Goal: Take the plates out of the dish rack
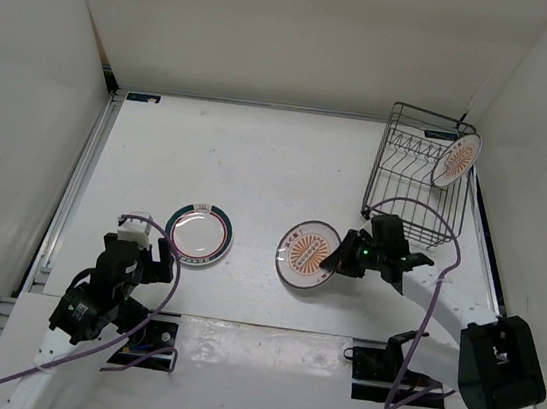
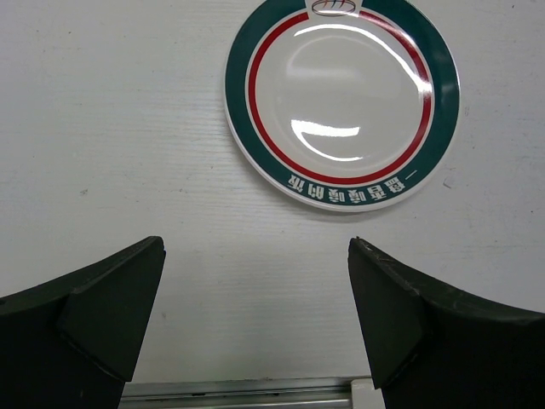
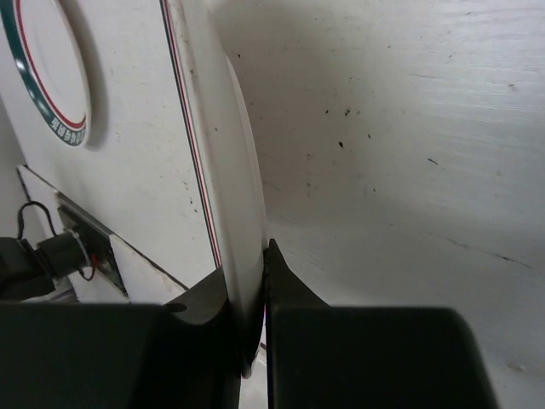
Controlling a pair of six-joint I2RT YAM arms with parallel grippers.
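A green-rimmed plate (image 1: 199, 233) lies flat on the table at the left; it also shows in the left wrist view (image 2: 342, 102). My left gripper (image 1: 141, 238) is open and empty just near of it. My right gripper (image 1: 339, 261) is shut on the right edge of an orange sunburst plate (image 1: 307, 253), held edge-on and low over the table in the right wrist view (image 3: 223, 162). The wire dish rack (image 1: 413, 178) stands at the back right. A second orange sunburst plate (image 1: 457, 160) leans upright at the rack's right end.
White walls enclose the table on three sides. A metal rail (image 2: 238, 394) runs along the near edge below my left gripper. The green-rimmed plate shows at the top left of the right wrist view (image 3: 43, 77). Cables trail from both arm bases (image 1: 388, 366).
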